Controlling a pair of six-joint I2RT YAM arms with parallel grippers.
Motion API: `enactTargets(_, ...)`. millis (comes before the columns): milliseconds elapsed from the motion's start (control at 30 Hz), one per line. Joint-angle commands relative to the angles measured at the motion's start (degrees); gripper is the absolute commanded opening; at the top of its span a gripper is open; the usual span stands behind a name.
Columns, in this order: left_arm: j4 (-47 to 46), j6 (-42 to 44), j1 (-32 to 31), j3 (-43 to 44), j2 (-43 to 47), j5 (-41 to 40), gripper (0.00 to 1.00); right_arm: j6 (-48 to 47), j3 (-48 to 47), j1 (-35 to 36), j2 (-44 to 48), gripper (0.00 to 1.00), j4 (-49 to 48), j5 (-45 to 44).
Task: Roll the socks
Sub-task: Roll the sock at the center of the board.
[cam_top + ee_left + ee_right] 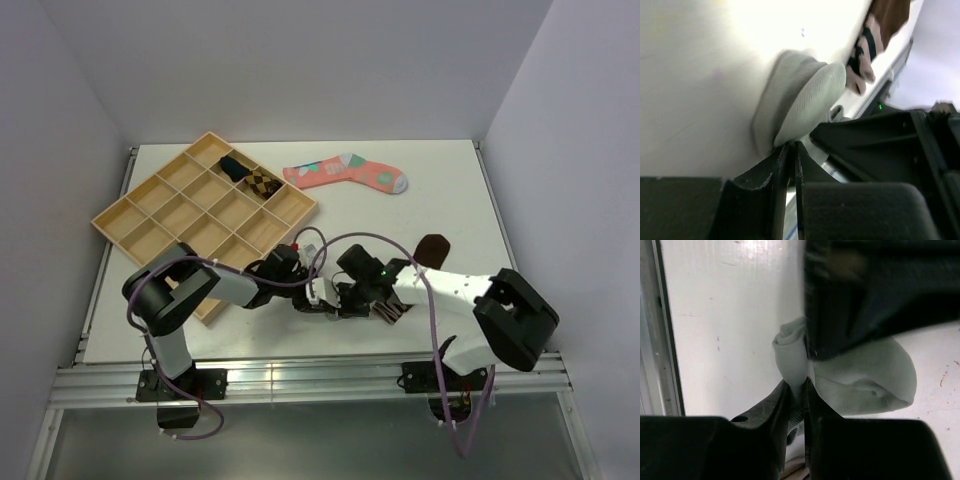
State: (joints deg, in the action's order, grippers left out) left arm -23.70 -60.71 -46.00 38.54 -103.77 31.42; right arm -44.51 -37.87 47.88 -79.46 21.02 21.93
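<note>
One tight grip: left end effector (788, 149) letting go, right end effector (799, 386) pinching soft ribbed-knit grey ankle sock (807, 95), bunched beside brown striped-cuff sock (888, 17).

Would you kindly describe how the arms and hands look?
The left arm and right arm have black joints and white links. Purple cables loop along both. A green light marks the right arm. The left hand and right hand are black.

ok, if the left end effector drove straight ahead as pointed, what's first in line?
The soft grey fabric sock, being let go by the left end effector itself. Beyond it looks like just white table, though depth is unclear.
</note>
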Motion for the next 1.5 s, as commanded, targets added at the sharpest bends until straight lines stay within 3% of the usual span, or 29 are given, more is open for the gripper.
enactTargets(0, -2.04, -0.90, -0.14, -5.31, 3.99, -11.46, 0.16, -1.36, -5.63, -3.92, -4.63, 0.10, 12.26, 6.62)
enactTargets(267, -13.55, -6.97, -1.72, -16.20, 11.21, -21.82, 0.18, -3.56, -17.67, -7.88, -18.26, 0.09, 23.79, 13.74)
enactTargets(500, -11.19, -1.53, -9.62, -19.29, 20.96, -36.22, 0.21, -6.11, -32.16, -11.40, -33.02, 0.09, 40.03, 19.54)
enactTargets(733, -15.23, 5.49, -17.62, -20.62, 22.47, -44.94, 0.25, -8.05, -40.97, -14.83, -42.26, 0.09, 47.63, 22.63)
enactTargets(867, -15.24, 18.83, -20.18, -17.20, 22.03, -45.48, 0.31, -7.96, -41.15, -15.10, -43.58, 0.10, 47.54, 22.01)
enactTargets(1067, -9.79, 30.89, -20.27, -9.55, 19.05, -43.91, 0.43, -7.87, -41.15, -15.53, -44.90, 0.10, 47.89, 21.40)
enactTargets(1233, -5.92, 35.65, -20.01, -5.51, 15.01, -40.74, 0.46, -7.70, -41.50, -15.62, -45.61, 0.10, 48.16, 21.40)
enactTargets(1467, -8.37, 36.36, -18.34, -6.29, 14.20, -33.89, 0.44, -7.61, -42.64, -15.88, -46.49, 0.11, 48.86, 21.66)
